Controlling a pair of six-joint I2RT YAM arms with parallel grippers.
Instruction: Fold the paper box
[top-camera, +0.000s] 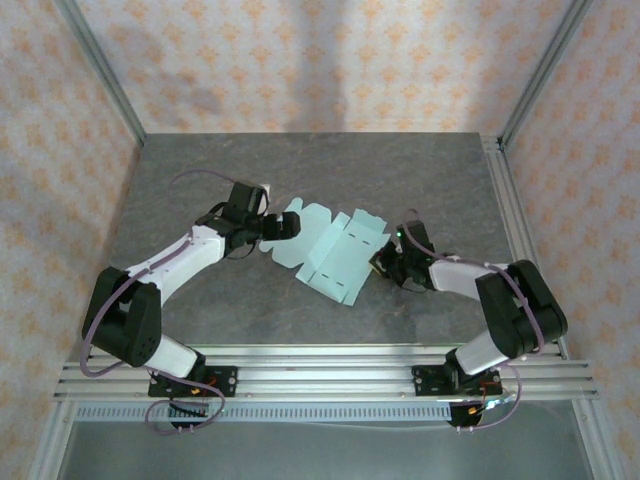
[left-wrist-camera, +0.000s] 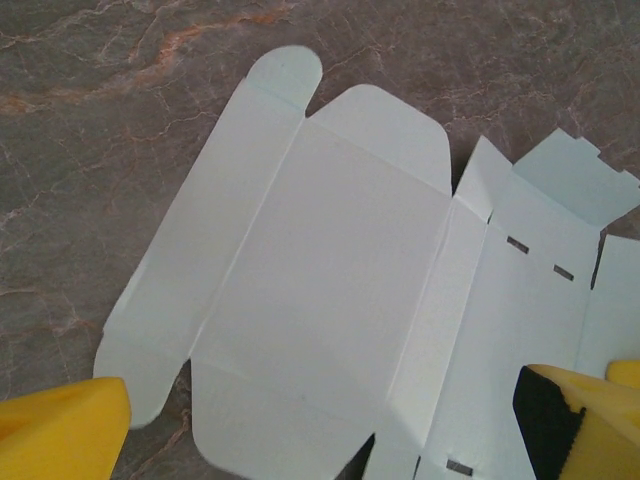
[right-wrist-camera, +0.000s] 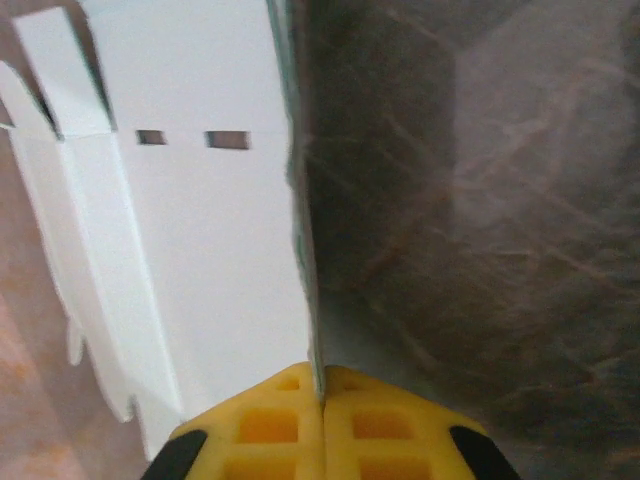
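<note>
2 pincers are attending to the ends of the paper box (top-camera: 325, 250), which is lying as a flat die-cut sheet around the middle of the tabletop (top-camera: 300, 165), well apart from every edge. The right pincer (top-camera: 383, 264) is clenching the sheet's right-hand margin, while the left pincer (top-camera: 285, 226) is hanging released, jaws spread wide, over the sheet's left end. The step in hand is probably an opening fold, raising the pinched right panel along its crease. To do it well, the right pincer should be swinging about that crease line rather than dragging outward, since thin card is likely to be sliding on this smooth surface. The left pincer could be pressing down on the middle panel to anchor it, landing on flat card and not on a flap. The left wrist view is giving detail too small to read from above: 1 rounded tab (left-wrist-camera: 285, 72) at a corner of the sheet, crease lines dividing the panels, and small slots (left-wrist-camera: 518, 243) cut along a crease, with the yellow fingers (left-wrist-camera: 60, 425) standing far apart at either side. The right wrist view is giving the grip itself, with the card's edge running straight into the seam between the closed fingertips (right-wrist-camera: 270, 425).
</note>
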